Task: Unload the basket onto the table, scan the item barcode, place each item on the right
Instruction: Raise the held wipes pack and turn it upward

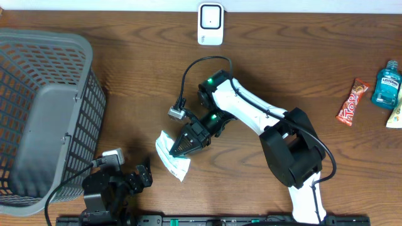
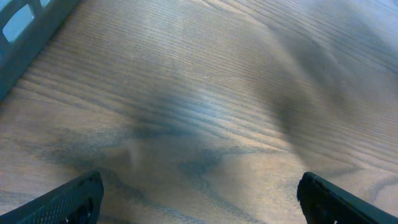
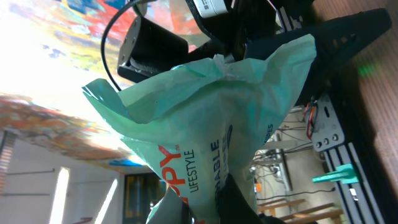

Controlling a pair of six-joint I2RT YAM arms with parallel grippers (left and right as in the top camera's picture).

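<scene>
Near the tabletop's front edge, our right gripper (image 1: pixel 183 145) clenches the pale green pouch (image 1: pixel 171 158), the pick-up in hand; next, we judge, its barcode must face the white scanner (image 1: pixel 210 24) at the back edge, while our left gripper (image 2: pixel 199 190) hangs released.

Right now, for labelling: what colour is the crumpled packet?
Pale mint green packet, clearest in right wrist view.

Overhead, the light is even and soft. The table (image 1: pixel 125 37) is sharp, with a faint shadow just beneath the right fingers (image 1: pixel 183 145). In the left wrist view, the wood ahead of the left fingers (image 2: pixel 68 199) is sharp, with dim bluish shadows across it. In the right wrist view, the background beyond the fingers is blown out white, and the pouch (image 3: pixel 205 124) glows translucent.
</scene>
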